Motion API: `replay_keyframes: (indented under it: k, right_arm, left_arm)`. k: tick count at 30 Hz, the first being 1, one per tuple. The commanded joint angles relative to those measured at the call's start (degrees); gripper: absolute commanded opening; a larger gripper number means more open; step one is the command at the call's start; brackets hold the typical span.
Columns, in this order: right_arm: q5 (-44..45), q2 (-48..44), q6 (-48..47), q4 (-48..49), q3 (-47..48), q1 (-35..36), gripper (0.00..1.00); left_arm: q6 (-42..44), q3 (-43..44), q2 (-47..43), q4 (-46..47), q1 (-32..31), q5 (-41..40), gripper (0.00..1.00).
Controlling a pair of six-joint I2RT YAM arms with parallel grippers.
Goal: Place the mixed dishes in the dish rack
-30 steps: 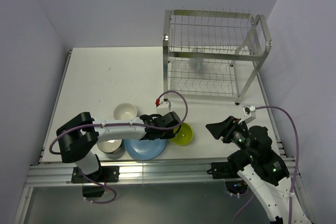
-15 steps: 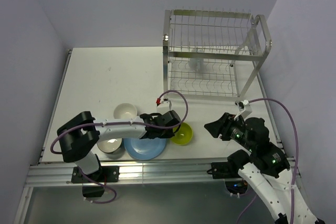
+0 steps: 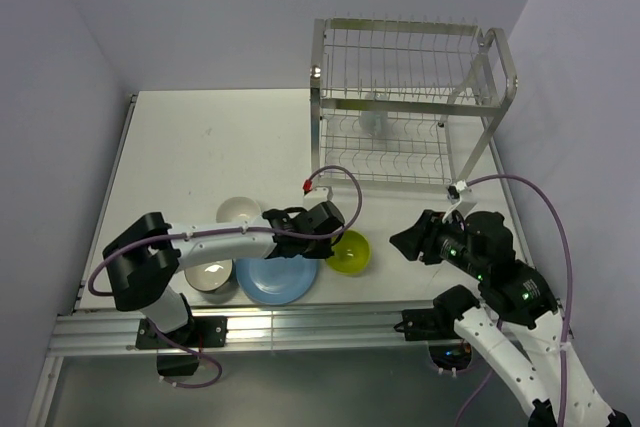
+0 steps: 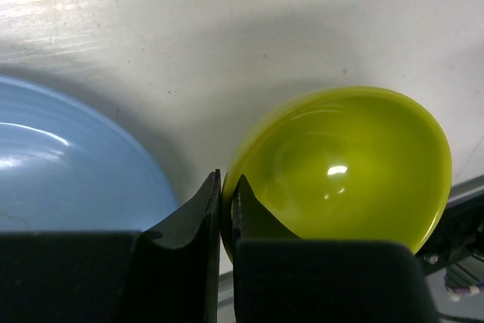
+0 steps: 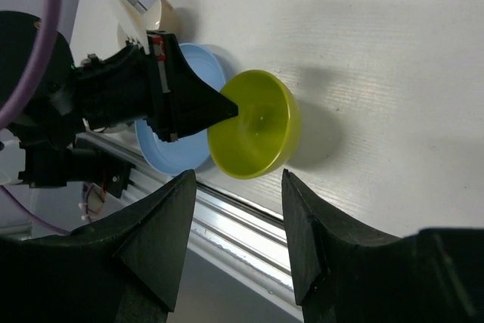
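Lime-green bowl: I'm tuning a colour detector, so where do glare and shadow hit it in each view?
Left wrist view: the lime-green bowl carries one small white highlight inside, and the left gripper pinching its rim is dark and soft-edged. Right wrist view: no strong glare, a soft shadow on the table beside it. Top external view: evenly lit, partly covered by the gripper.

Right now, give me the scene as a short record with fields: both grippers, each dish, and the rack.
left gripper: shut on the rim of the lime-green bowl
right gripper: open, holding nothing, right of that bowl
blue plate: flat on the table, left of the lime-green bowl
cream bowl: on the table, beyond the plate
dark bowl: on the table, left of the plate
mug: inside the dish rack, lower shelf
not yet in rack: four dishes
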Motion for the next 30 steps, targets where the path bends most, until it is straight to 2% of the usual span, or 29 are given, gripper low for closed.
replay_keyframes:
  k: [1, 6, 8, 11, 12, 14, 16, 22, 25, 30]
  right_arm:
    - [-1.2, 2.3, -2.9, -1.0, 3.7, 0.5, 0.56]
    - [0.6, 7.9, -4.0, -2.0, 7.5, 5.7, 0.53]
    - [4.7, 9.6, -3.4, -2.4, 9.9, 9.0, 0.53]
    - [11.1, 13.5, -1.9, -2.9, 12.9, 18.2, 0.52]
    - [13.3, 15.3, -1.6, -3.2, 13.7, 23.7, 0.52]
    - [19.4, 17.2, -1.0, -3.8, 15.9, 28.9, 0.52]
    - [21.7, 19.8, -1.7, -4.3, 17.5, 34.6, 0.52]
    - [24.2, 25.2, -4.3, -5.0, 19.9, 43.0, 0.5]
    - [27.2, 28.0, -5.3, -5.8, 22.3, 46.5, 0.5]
    - [27.4, 34.1, -8.2, -6.7, 25.7, 52.2, 0.48]
  left_arm:
    - [3.3, 3.9, -5.0, -1.4, 0.8, 2.5, 0.0]
    - [8.6, 7.3, -6.2, -5.9, 3.6, 7.4, 0.0]
    - [11.4, 9.5, -6.4, -7.8, 4.9, 9.0, 0.0]
    - [15.3, 10.4, -7.3, -9.8, 7.9, 13.8, 0.0]
    - [16.0, 10.2, -8.3, -9.8, 8.6, 16.8, 0.0]
    - [18.1, 9.2, -9.3, -9.7, 10.0, 19.8, 0.0]
    - [19.2, 7.3, -11.1, -9.2, 10.5, 24.0, 0.0]
    - [19.3, 1.1, -15.6, -6.6, 10.2, 32.2, 0.0]
    - [19.2, -0.5, -17.0, -7.1, 9.3, 33.0, 0.0]
    - [19.1, -1.0, -17.3, -8.0, 8.0, 34.4, 0.0]
